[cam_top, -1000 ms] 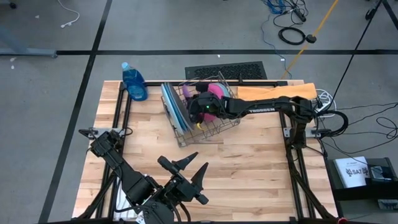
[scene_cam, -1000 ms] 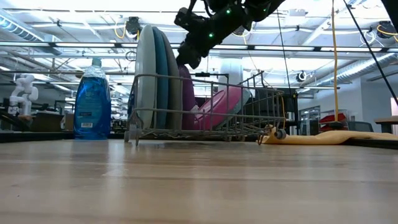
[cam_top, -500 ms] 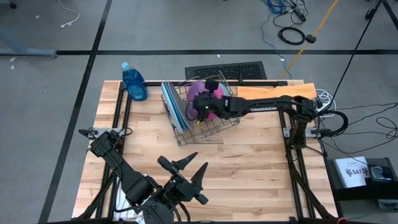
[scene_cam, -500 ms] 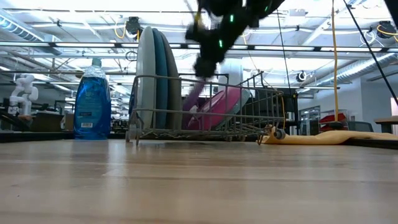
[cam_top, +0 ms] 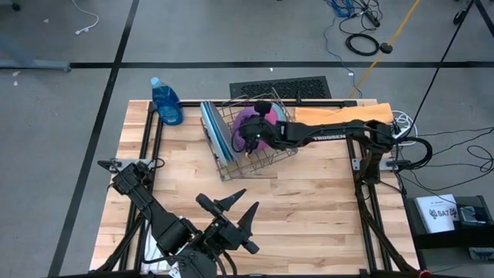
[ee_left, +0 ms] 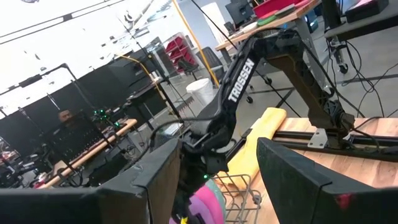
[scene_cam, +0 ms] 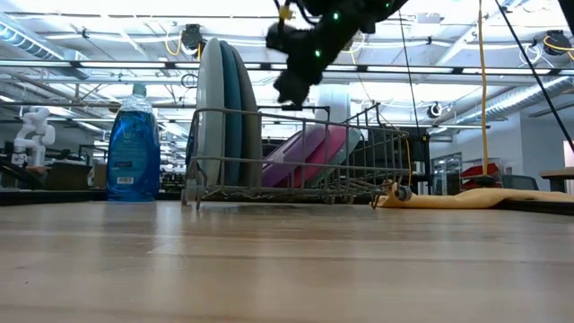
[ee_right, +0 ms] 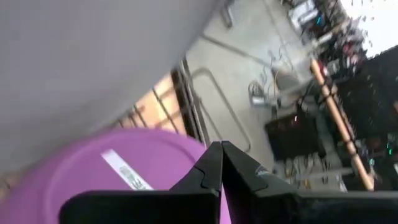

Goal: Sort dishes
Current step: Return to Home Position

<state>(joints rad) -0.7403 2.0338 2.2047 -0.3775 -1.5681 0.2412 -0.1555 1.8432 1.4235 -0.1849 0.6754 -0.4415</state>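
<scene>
Dish rack [cam_top: 266,161] far-centre on table [cam_top: 309,201]; soap bottle [cam_top: 166,102] left of it, cloth [cam_top: 340,114] right. Large plates [cam_top: 210,127] upright in rack's left end, small plates [scene_cam: 309,151] leaning to their right. Right gripper [scene_cam: 291,94] above rack.

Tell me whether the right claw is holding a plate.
No, the right claw is shut empty, clear of the purple plate.

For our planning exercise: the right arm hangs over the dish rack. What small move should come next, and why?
Probably lift the right gripper clear and draw it back toward its side. Its jaws are shut on nothing just above the dish rack, and the purple plate already leans inside. The left gripper waits at the near edge.
</scene>
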